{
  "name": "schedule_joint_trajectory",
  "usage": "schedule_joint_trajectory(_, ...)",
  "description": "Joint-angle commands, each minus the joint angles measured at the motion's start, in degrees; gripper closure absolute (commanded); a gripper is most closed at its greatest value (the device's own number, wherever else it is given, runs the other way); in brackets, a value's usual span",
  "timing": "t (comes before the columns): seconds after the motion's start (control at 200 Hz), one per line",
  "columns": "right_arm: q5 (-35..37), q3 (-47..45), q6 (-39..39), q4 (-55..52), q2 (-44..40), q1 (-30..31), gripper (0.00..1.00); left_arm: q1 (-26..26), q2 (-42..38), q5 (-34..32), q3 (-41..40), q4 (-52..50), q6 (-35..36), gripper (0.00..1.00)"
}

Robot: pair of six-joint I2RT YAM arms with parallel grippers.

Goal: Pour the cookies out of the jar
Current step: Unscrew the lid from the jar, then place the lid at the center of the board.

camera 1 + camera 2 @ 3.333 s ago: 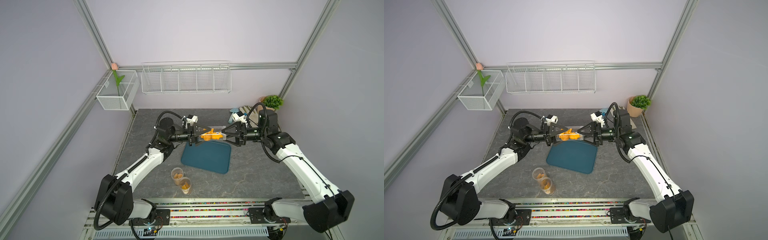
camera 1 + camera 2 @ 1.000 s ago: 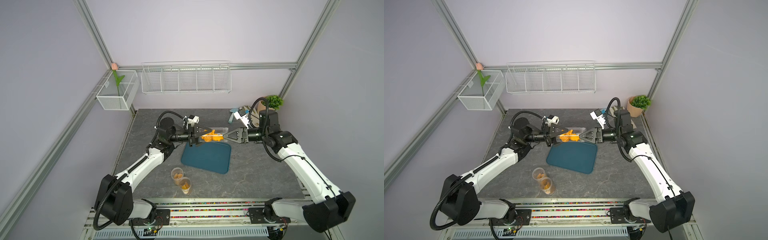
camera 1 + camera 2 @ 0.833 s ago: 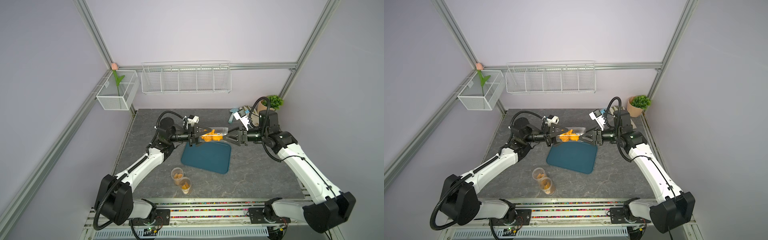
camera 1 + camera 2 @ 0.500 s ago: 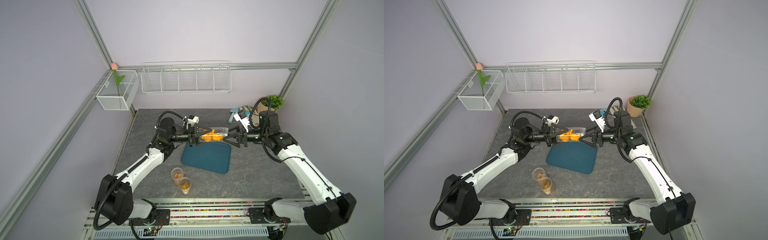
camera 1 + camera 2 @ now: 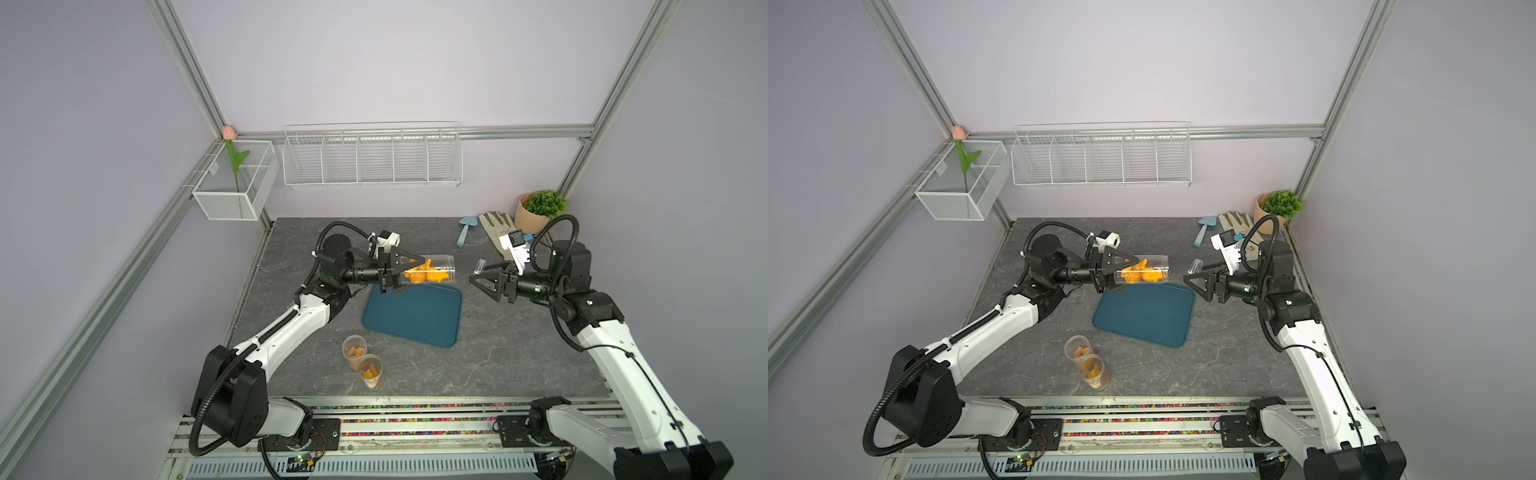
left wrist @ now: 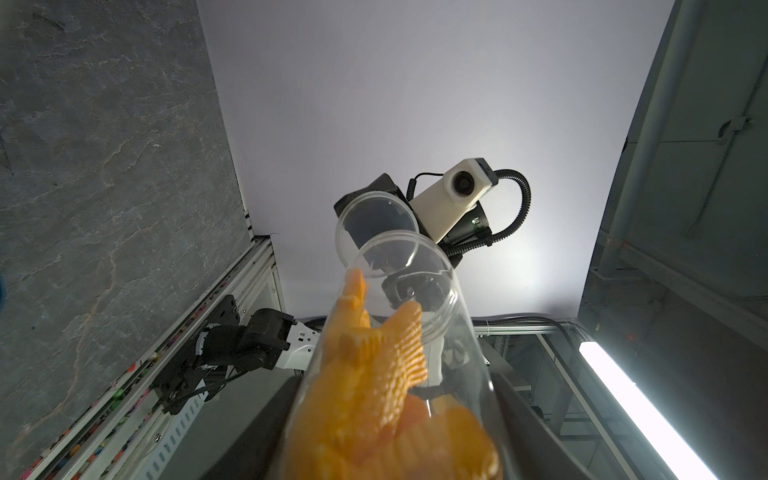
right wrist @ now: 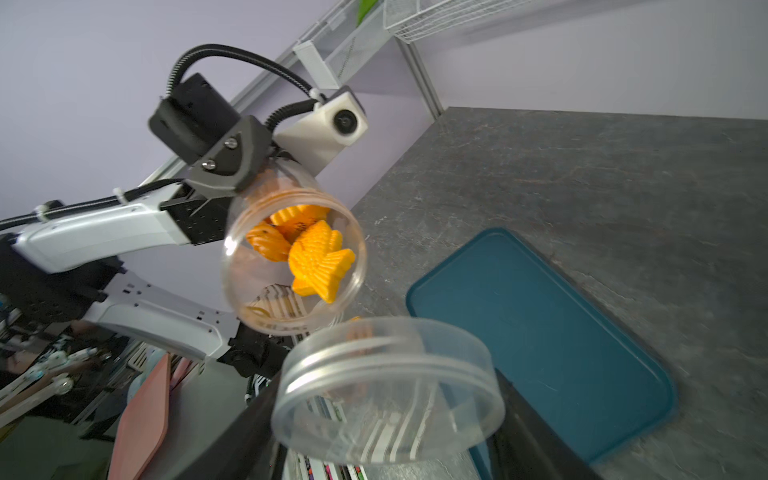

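A: Over the grey stone tabletop [image 5: 519, 353], what is changing?

B: The right gripper [image 5: 484, 284] is drawing back rightward, jaws clamped across the clear round lid [image 5: 481, 266], which is now well apart from the clear plastic jar [image 5: 442, 266].

A: And the orange toy cookies [image 5: 426, 275]?

B: They are still lying inside the jar. The left gripper [image 5: 409, 275] is clamping it horizontally above the teal rectangular tray [image 5: 415, 322], at its far edge.

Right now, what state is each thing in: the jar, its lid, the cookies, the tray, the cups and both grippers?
jar: open, held level in the air, mouth toward the right arm.
lid: off, clear of the jar's mouth.
cookies: inside the jar, none poured.
tray: lying flat, empty.
two cups: upright, snack pieces inside.
left gripper: shut on the jar.
right gripper: shut on the lid.
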Motion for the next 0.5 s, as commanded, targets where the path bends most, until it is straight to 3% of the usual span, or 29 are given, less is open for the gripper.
schedule_joint_trajectory(0.0,10.27,-0.57,-0.81,-10.68,0.97,-1.10,0.29,-0.30,0.20,1.14,1.82,3.54,-1.17,0.36)
schedule_joint_trajectory(0.305,31.31,3.11,0.90,-28.60,12.10,-1.71,0.30,-0.34,-0.51,1.55,-0.03,4.61,-1.20,0.36)
schedule_joint_trajectory(0.495,34.51,3.87,2.25,-32.21,22.20,-1.92,0.28,-0.34,-0.89,1.88,-0.69,5.46,-1.29,0.36)
